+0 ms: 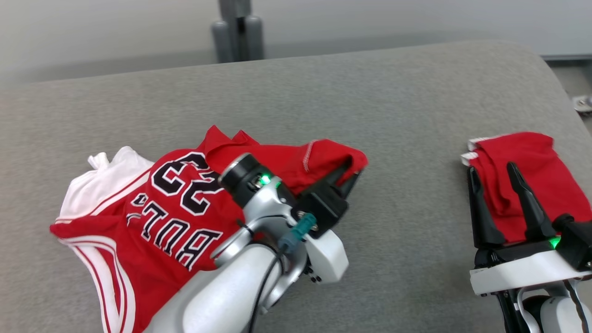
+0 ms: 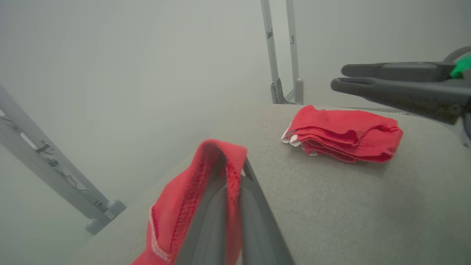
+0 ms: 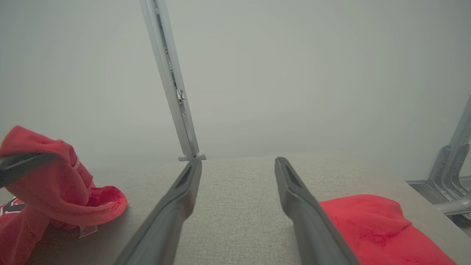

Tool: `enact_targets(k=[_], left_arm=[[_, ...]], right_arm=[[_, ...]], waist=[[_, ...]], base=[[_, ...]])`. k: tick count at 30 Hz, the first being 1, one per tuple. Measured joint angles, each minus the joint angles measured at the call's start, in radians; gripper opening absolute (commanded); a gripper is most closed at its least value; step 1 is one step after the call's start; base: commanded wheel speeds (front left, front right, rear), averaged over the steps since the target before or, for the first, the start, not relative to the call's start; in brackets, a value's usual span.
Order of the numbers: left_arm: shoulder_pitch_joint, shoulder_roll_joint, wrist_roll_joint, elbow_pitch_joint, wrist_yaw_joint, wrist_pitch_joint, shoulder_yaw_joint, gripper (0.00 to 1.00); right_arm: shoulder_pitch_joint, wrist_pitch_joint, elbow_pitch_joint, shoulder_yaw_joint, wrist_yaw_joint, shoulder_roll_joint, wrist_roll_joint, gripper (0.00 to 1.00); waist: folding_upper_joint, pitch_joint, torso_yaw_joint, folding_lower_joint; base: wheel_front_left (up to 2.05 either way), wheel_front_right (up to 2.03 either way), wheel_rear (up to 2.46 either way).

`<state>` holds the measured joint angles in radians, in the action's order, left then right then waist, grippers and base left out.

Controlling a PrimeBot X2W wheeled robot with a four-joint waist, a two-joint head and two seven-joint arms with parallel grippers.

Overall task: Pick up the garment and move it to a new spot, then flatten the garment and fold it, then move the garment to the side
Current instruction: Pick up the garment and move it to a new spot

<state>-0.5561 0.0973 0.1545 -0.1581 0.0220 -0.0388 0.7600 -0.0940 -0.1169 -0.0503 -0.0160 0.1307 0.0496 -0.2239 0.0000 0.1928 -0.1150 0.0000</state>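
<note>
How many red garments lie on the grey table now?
2. The jersey lies at the left, its edge pinched in the left tool. The folded red garment lies at the right, near the open right tool. Others may hide beneath.

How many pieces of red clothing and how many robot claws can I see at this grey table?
Red clothing: 2, the jersey and the folded red cloth
Grippers: 2, the left gripper and the right gripper
Total: 4
</note>
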Motion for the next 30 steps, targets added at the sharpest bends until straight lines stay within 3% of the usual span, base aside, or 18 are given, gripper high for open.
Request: enact_targets(k=[7,13,14,15,16,24,30], left_arm=[[-0.016,-0.020,-0.005,-0.085,-0.052,-0.048,0.090,0.00],[-0.015,-0.026,0.008,-0.174,-0.082,-0.074,0.136,0.00],[-0.015,-0.027,0.014,-0.184,-0.087,-0.076,0.141,0.28],[-0.014,-0.027,0.018,-0.190,-0.091,-0.076,0.146,0.77],[-0.015,-0.029,0.023,-0.191,-0.091,-0.069,0.150,1.00],[-0.004,-0.040,0.096,-0.144,-0.108,-0.014,0.140,1.00],[0.009,-0.014,0.154,-0.047,-0.060,0.026,0.050,1.00]], right_arm=[[-0.011,-0.051,0.044,-0.006,0.000,0.000,-0.043,1.00],[-0.029,-0.085,0.082,-0.021,0.000,0.000,-0.069,1.00],[-0.033,-0.089,0.089,-0.020,0.000,0.000,-0.069,1.00],[-0.037,-0.093,0.095,-0.019,0.000,0.000,-0.069,1.00],[-0.042,-0.097,0.098,-0.015,0.000,0.000,-0.069,1.00],[-0.062,-0.100,0.108,0.011,0.000,0.000,-0.044,1.00],[-0.066,-0.086,0.090,0.033,0.000,-0.001,-0.006,1.00]], waist=[[0.0000,0.056,-0.117,0.0000],[0.0000,0.122,-0.173,0.0000],[0.0000,0.131,-0.178,0.0000],[0.0000,0.138,-0.181,0.0000],[0.0000,0.143,-0.181,0.0000],[0.0000,0.124,-0.129,0.0000],[0.0000,0.084,-0.065,0.0000]], base=[[0.00,0.00,0.00],[0.00,0.00,0.00],[0.00,0.00,0.00],[0.00,0.00,0.00],[0.00,0.00,0.00],[0.00,0.00,0.00],[0.00,0.00,0.00]])
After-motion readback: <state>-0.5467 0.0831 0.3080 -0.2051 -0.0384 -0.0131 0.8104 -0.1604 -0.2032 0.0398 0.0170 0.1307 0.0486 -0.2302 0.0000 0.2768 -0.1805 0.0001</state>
